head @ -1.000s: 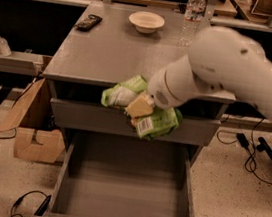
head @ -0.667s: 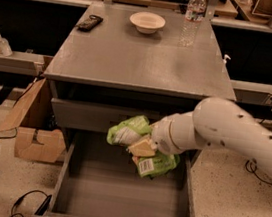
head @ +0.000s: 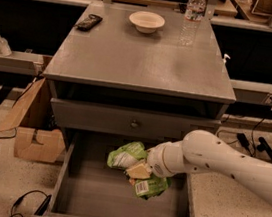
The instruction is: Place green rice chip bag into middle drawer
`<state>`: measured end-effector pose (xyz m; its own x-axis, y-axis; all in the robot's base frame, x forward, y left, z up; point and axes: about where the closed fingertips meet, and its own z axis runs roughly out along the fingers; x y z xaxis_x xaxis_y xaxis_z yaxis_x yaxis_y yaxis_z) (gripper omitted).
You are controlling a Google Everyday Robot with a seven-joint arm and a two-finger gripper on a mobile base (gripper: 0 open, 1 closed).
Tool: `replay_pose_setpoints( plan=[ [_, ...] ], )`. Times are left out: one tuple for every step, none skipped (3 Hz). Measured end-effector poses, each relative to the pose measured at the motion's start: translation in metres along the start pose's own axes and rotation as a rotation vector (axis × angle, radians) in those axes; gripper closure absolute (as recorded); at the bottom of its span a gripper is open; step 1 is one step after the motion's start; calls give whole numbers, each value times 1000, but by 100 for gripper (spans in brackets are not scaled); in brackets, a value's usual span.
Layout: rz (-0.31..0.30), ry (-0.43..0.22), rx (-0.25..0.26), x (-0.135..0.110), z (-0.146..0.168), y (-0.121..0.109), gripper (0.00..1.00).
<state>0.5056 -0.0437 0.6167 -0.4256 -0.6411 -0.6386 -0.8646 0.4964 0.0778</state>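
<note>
Over the middle drawer [head: 107, 202], claw [head: 139, 171] pinching green rice chip bag [head: 125, 155] — crumpled around it.

- Overhead light washes the cabinet top [head: 133, 54] in my view (pale sheen mid-surface).
- Shadow pools in the middle drawer [head: 107, 203].
- There the gripper [head: 139, 171] clasps the green rice chip bag [head: 125, 155], dimly lit.

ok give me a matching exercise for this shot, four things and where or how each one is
1 green rice chip bag
2 cream bowl
3 water bottle
4 middle drawer

a upright, right of the bowl
b pulled open, grey
c at the hand, over the drawer
d cabinet top, back middle

Pairs: 1-c, 2-d, 3-a, 4-b
</note>
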Motion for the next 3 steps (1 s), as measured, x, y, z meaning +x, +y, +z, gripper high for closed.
replay_pose_setpoints(
  plan=[
    [27,44,-38,17,43,-10,100],
    [27,49,-48,19,48,-9,83],
    [26,50,-50,19,49,-8,60]
  ],
)
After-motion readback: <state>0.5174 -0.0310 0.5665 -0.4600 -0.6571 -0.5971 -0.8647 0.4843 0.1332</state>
